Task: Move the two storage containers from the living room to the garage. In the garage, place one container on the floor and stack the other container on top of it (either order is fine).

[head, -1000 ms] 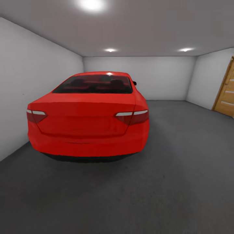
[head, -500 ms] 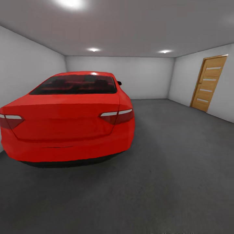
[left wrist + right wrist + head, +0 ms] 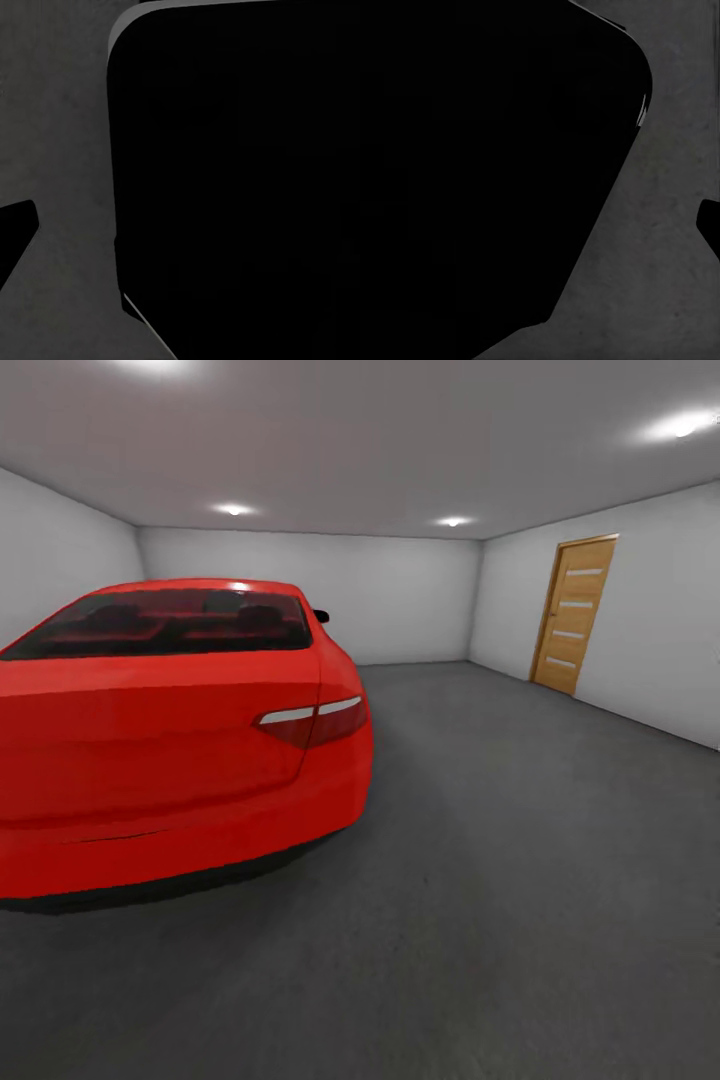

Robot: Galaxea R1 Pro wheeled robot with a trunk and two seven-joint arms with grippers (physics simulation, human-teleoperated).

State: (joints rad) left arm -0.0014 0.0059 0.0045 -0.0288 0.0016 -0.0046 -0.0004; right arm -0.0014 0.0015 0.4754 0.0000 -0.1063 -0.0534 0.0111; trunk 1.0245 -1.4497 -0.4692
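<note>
A bare garage point(image 3: 420, 510) with plain pale grey walls and a flat grey ceiling. Several round recessed ceiling lights point(image 3: 232, 509) glow white, casting soft bright patches overhead. The floor point(image 3: 520, 880) is dark grey, rough, speckled concrete that spreads wide across the near and right parts of the room. A red car point(image 3: 170, 730) stands at the left, seen from behind, its rear window dark and its tail light pale-striped, close beside the left wall. On the right wall, toward the far corner, is a closed wooden door point(image 3: 572, 615) with pale horizontal strips. In both wrist views the same grey concrete shows beside large black shapes.
</note>
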